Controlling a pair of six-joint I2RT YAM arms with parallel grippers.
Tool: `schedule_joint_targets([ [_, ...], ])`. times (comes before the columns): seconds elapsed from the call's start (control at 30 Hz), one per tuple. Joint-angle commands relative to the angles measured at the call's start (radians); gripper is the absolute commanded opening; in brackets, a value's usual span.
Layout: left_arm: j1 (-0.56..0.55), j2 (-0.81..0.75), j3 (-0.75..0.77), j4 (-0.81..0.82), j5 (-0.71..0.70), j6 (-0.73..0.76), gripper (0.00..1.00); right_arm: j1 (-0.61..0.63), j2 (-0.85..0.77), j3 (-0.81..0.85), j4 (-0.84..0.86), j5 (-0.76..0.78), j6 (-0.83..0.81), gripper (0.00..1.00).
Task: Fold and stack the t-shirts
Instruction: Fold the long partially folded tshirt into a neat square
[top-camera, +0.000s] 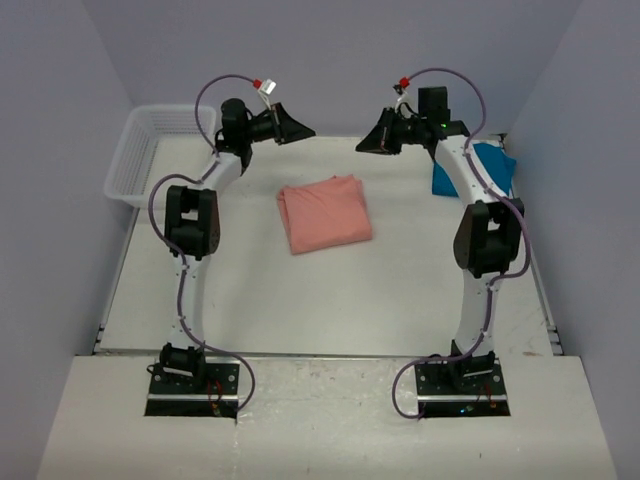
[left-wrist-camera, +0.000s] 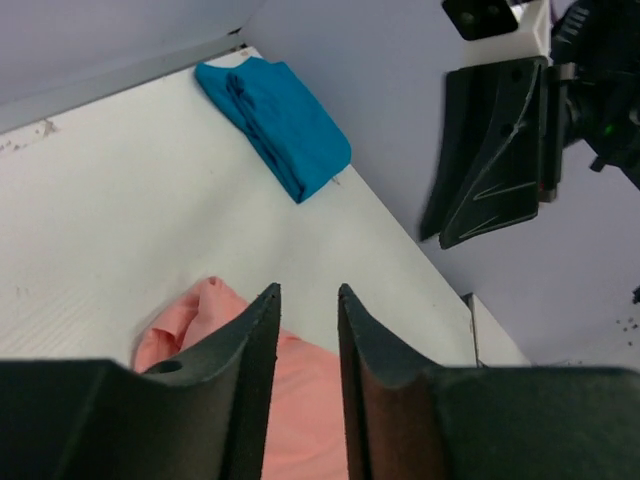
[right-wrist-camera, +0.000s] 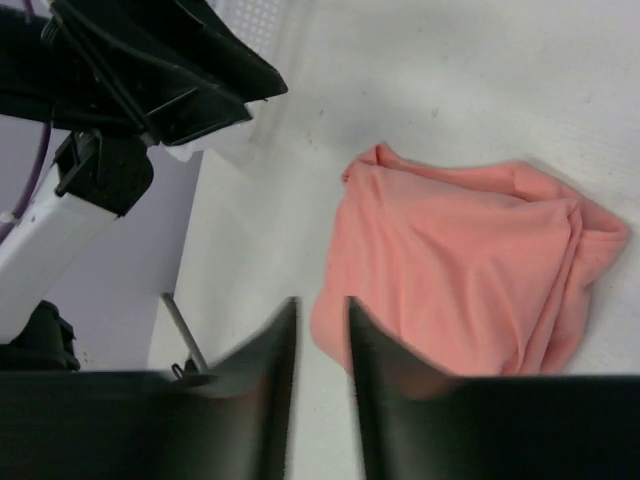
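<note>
**Top view.** Your white table (top-camera: 300, 300) stands in a booth with pale lavender walls (top-camera: 330, 50). A white mesh basket (top-camera: 140, 150) sits at its far left corner. The salmon-pink t-shirt (top-camera: 324, 213) lies folded near the middle of the table. The teal-blue t-shirt (top-camera: 492, 165) lies folded at the far right edge, partly behind the right arm (top-camera: 485, 235), well apart from the pink one. The left gripper (top-camera: 295, 128) and right gripper (top-camera: 372, 140) hang raised over the far part of the table, pointing toward each other and touching neither shirt.

**Left wrist view.** Your left gripper's jaws stand a narrow gap apart with nothing between them. The salmon-pink t-shirt shows on the table below, clear of the fingers. The teal-blue t-shirt lies beyond, against the wall.

**Right wrist view.** Your right gripper's jaws are likewise slightly parted and hold nothing. The salmon-pink t-shirt lies below and to one side, untouched.
</note>
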Motion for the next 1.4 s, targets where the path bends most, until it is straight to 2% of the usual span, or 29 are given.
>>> schedule_joint_targets([
  [0.0, -0.003, -0.106, -0.048, -0.072, -0.013, 0.01, 0.28, 0.006, -0.117, -0.143, 0.003, -0.014, -0.002, 0.0],
  [0.03, -0.014, -0.117, -0.111, -0.102, -0.047, 0.018, 0.08, 0.009, -0.14, -0.213, 0.02, -0.005, 0.024, 0.0],
  [0.07, -0.02, -0.135, -0.146, -0.13, -0.066, 0.025, 0.0, 0.018, -0.151, -0.248, 0.032, 0.0, 0.035, 0.0],
  [0.23, -0.101, -0.138, -0.299, -0.188, -0.091, 0.085, 0.0, 0.054, -0.171, -0.425, 0.106, -0.009, 0.067, 0.0],
  [0.43, -0.185, -0.103, -0.361, -0.124, -0.109, 0.091, 0.0, 0.096, -0.119, -0.489, 0.143, -0.004, 0.072, 0.0],
  [0.73, -0.208, 0.016, -0.317, -0.047, -0.083, 0.053, 0.0, 0.113, -0.056, -0.518, 0.17, -0.014, 0.142, 0.0],
  [0.9, -0.201, 0.079, -0.251, -0.033, -0.069, 0.044, 0.0, 0.133, -0.013, -0.504, 0.12, 0.009, 0.187, 0.0],
  [1.07, -0.192, 0.122, -0.249, 0.02, -0.052, -0.011, 0.0, 0.143, -0.01, -0.536, 0.124, 0.006, 0.242, 0.0],
  [1.37, -0.193, 0.026, -0.505, 0.134, -0.063, -0.024, 0.0, 0.173, -0.071, -0.697, 0.195, 0.045, 0.299, 0.0],
])
